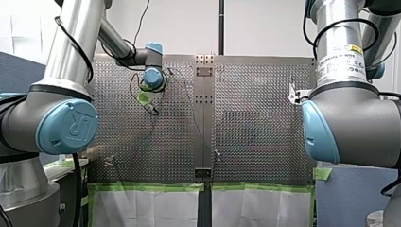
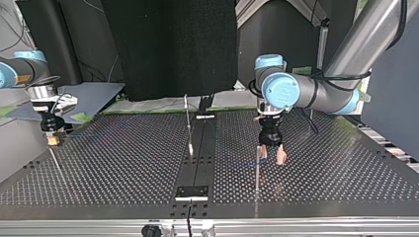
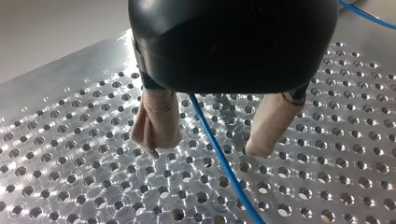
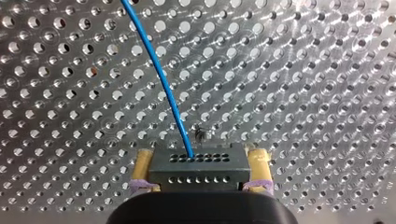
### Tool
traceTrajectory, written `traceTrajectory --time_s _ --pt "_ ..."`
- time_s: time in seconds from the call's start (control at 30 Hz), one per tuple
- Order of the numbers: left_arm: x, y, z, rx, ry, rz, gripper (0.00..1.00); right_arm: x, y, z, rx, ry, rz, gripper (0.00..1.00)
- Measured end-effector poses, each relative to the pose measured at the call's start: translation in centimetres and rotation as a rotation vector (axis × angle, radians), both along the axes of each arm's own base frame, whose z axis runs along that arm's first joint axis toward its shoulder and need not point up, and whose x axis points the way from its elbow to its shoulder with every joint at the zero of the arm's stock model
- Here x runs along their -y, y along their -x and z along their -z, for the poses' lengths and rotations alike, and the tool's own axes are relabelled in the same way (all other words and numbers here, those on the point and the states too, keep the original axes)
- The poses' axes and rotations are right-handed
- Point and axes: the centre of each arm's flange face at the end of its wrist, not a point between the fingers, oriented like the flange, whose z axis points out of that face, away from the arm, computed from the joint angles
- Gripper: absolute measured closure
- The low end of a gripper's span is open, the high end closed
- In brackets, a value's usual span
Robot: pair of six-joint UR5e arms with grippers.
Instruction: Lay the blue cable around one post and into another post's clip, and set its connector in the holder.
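Right gripper: the fingers are closed onto the connector, one yellow pad against each end of the dark block, so the block sits square between them with its holed face forward. The blue cable leaves that face and runs away ahead of the fingers over the perforated table. This grip appears chosen to keep the connector oriented for later seating in the holder, which is not yet done. Left gripper: the beige-padded fingers stand wide apart and hold nothing. The cable passes between them without visibly touching either, close above the table. The straddle looks like preparation to close on the cable and guide it. Farther out, in the top view, a thin upright post stands just beside the left fingers, probably the routing target. A second post stands well apart. No cable is seen round either post or in a clip.
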Motion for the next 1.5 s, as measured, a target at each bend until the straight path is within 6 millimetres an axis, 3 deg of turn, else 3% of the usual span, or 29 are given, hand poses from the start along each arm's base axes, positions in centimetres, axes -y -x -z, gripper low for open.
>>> traceTrajectory --time_s 0.53,0.97,1.5 --pt "0.0 0.0 0.0 0.001 0.006 0.005 0.00 0.1 0.1 -0.2 0.014 0.007 -0.006 0.75" --pt "0.1 0.0 0.0 0.001 0.010 0.008 0.00 0.2 0.2 -1.5 0.018 0.023 -0.001 0.75" --pt "0.1 0.0 0.0 0.001 0.015 0.012 0.00 0.1 0.1 -0.9 0.022 -0.001 0.005 0.75"
